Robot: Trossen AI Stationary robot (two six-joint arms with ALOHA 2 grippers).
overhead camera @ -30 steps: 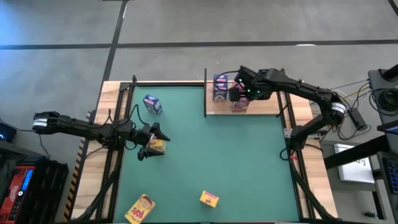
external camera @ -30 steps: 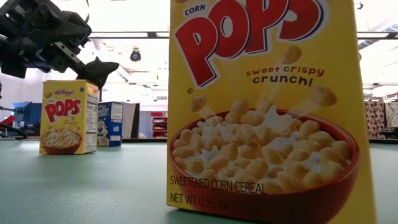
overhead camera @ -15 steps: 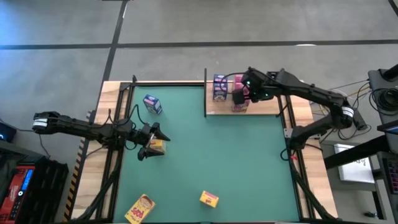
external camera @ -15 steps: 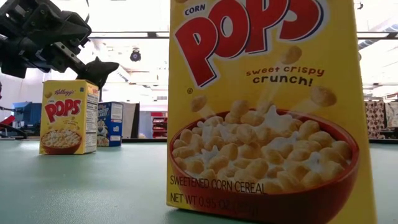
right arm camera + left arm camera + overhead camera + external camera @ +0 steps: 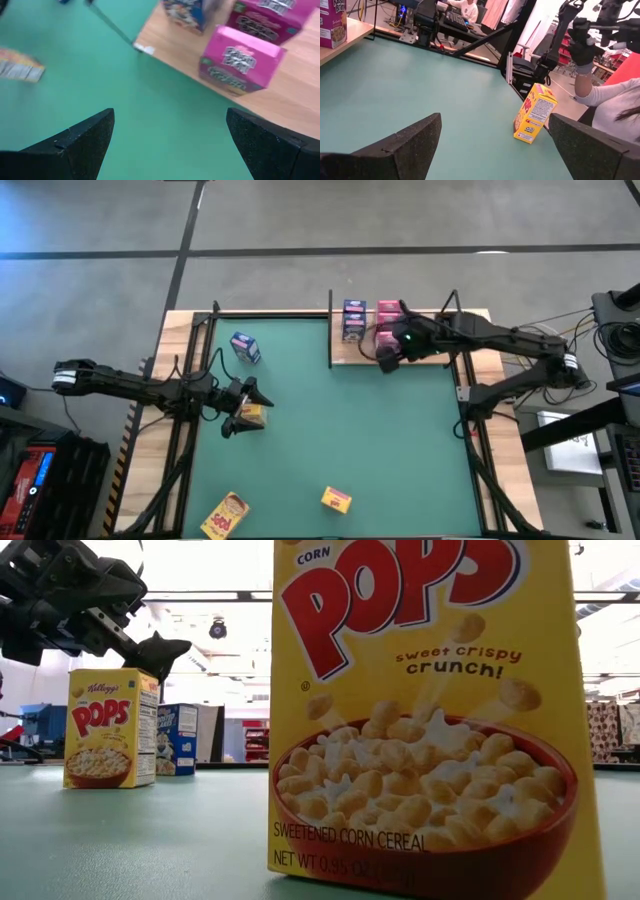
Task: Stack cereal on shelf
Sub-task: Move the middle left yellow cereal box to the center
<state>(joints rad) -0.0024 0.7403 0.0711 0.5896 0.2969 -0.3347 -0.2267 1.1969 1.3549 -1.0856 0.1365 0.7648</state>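
Light: bright, even | low view: backlit | right wrist: blurred

I see three pink cardboard cereal boxes (image 5: 243,67) and two blue ones (image 5: 186,11) on the light-wood shelf board (image 5: 295,105), beside green mat (image 5: 125,115).

Shelf (image 5: 430,352) w/ 5 boxes (image 5: 386,311); 4 cereal boxes (image 5: 244,347) on mat

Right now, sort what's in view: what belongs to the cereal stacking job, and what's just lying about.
Job:
- shelf
- two blue boxes and three pink boxes on the shelf
- blue box on the mat
- three yellow boxes

Lying about:
- monitors and cables beside the table
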